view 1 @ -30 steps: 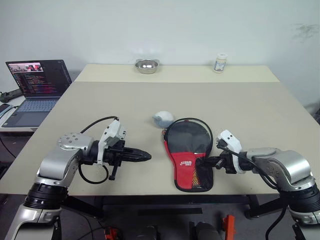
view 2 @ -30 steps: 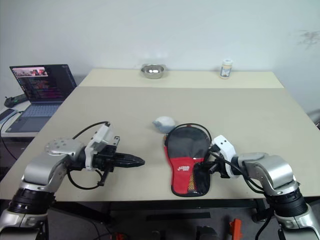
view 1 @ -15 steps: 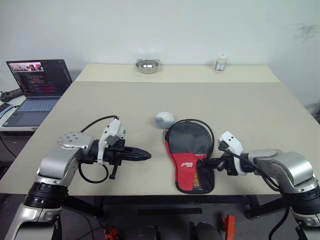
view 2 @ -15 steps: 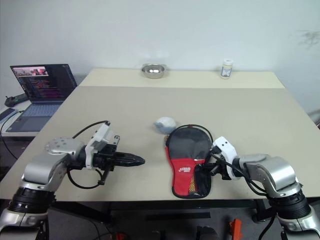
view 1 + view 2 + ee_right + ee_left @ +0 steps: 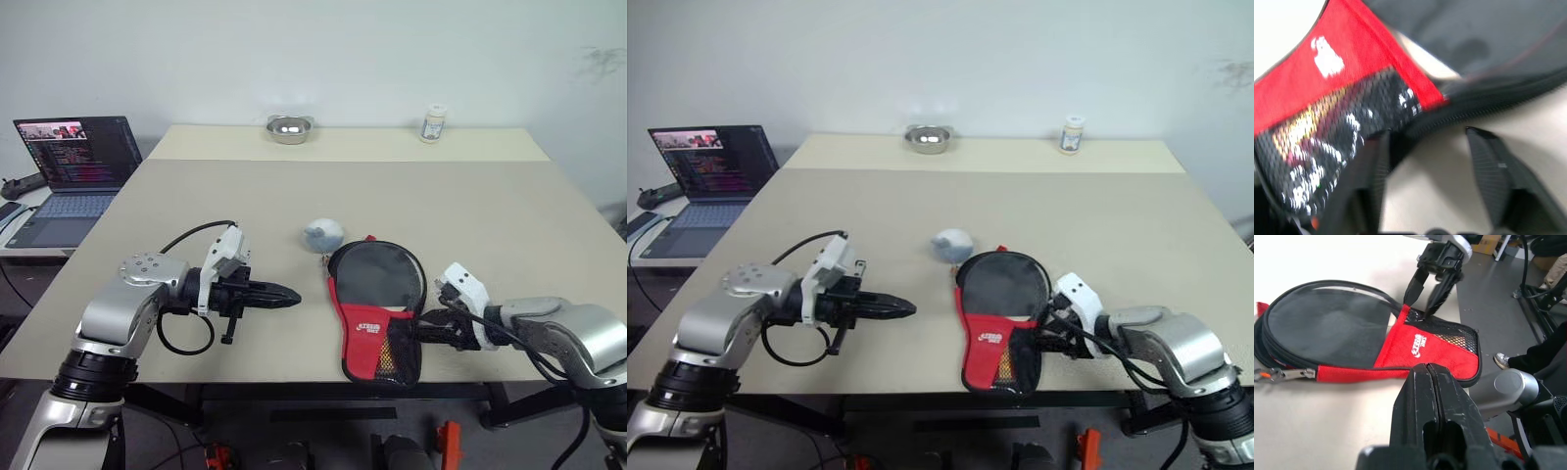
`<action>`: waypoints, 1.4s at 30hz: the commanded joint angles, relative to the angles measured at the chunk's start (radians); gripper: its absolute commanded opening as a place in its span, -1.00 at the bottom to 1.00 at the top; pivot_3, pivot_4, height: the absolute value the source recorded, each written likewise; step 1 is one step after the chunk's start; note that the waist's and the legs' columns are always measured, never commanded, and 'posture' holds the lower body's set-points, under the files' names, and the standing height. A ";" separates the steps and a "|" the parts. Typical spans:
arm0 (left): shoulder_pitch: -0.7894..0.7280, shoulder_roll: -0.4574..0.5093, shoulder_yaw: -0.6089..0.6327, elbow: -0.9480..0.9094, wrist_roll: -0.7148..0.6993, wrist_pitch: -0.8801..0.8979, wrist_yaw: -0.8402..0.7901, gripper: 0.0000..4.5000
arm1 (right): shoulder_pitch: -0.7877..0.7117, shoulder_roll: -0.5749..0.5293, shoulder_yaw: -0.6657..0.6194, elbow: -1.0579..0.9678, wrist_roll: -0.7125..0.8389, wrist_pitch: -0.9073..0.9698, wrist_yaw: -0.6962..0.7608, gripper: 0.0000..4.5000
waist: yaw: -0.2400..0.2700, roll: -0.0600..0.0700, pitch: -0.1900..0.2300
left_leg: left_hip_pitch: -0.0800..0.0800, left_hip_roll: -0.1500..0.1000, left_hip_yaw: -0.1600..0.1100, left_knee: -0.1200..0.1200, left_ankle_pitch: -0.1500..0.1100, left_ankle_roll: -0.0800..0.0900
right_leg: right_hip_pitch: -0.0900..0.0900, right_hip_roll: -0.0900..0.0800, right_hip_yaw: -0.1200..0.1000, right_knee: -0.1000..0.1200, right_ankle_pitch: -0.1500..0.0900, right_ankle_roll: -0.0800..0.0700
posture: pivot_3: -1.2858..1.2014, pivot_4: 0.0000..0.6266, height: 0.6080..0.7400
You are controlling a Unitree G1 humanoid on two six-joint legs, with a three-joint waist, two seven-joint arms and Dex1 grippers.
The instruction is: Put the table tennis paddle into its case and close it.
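The case (image 5: 377,304) lies flat near the table's front edge, black round top, red lower part with a white logo, mesh pocket (image 5: 1452,335) at its narrow end. Its zip pull (image 5: 1284,375) hangs loose off the side. The table tennis paddle is hidden; I cannot tell it from the black fabric. My right gripper (image 5: 423,330) is open at the case's right edge beside the mesh pocket, its fingers (image 5: 1492,172) apart astride that edge, one over the case and the other over bare table. My left gripper (image 5: 292,295) is shut and empty, pointing at the case from a short way to the left.
A grey-white rounded object (image 5: 321,233) sits just behind the case. A steel bowl (image 5: 288,128) and a small bottle (image 5: 432,123) stand at the far edge. An open laptop (image 5: 71,164) is on a side desk to the left. The case's narrow end reaches the table's front edge.
My right gripper has opened and drawn back to the right. The case's loose upper rim now lies flatter on the black top. The left gripper has stayed put.
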 commanded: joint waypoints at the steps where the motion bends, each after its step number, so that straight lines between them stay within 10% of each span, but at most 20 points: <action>1: -0.003 0.002 0.029 -0.035 -0.029 0.016 0.025 -1.00 | -0.035 -0.054 0.007 -0.064 0.011 -0.086 0.098 0.82 | -0.002 0.000 0.000 | 0.000 0.000 0.000 0.000 0.000 0.000 | 0.000 0.000 0.000 0.000 0.000 0.000 | 0.03 -0.52 1.00; 9: 0.013 0.006 0.059 -0.023 -0.039 0.050 0.093 -1.00 | -0.298 0.143 0.022 0.161 -0.074 -0.240 0.026 0.99 | -0.008 0.000 0.000 | 0.002 0.003 0.002 0.000 0.000 0.000 | 0.000 0.000 0.001 0.000 0.002 -0.002 | 0.03 -0.52 1.00; 17: -0.026 -0.050 0.103 0.051 0.022 -0.013 0.252 -1.00 | -0.232 0.381 0.148 0.265 -0.181 -0.340 -0.074 0.99 | 0.005 0.000 0.000 | -0.002 0.002 0.000 0.001 0.002 -0.004 | -0.002 0.000 -0.001 -0.002 0.003 -0.004 | 0.03 -0.52 1.00; 31: -0.378 -0.210 0.036 0.748 0.268 -0.449 0.327 0.97 | -0.202 0.440 0.183 0.377 -0.319 -0.449 -0.103 1.00 | 0.000 -0.001 0.000 | 0.001 0.001 0.000 0.001 0.002 -0.004 | -0.001 0.002 -0.001 0.002 0.003 -0.004 | 0.03 -0.52 1.00; 42: -0.689 -0.379 -0.022 1.242 0.445 -0.639 0.360 0.97 | -0.204 0.505 0.181 0.377 -0.363 -0.438 -0.147 1.00 | -0.007 -0.001 0.000 | 0.000 0.001 0.001 0.002 0.002 -0.003 | -0.002 0.002 -0.001 0.002 0.003 -0.004 | 0.03 -0.52 1.00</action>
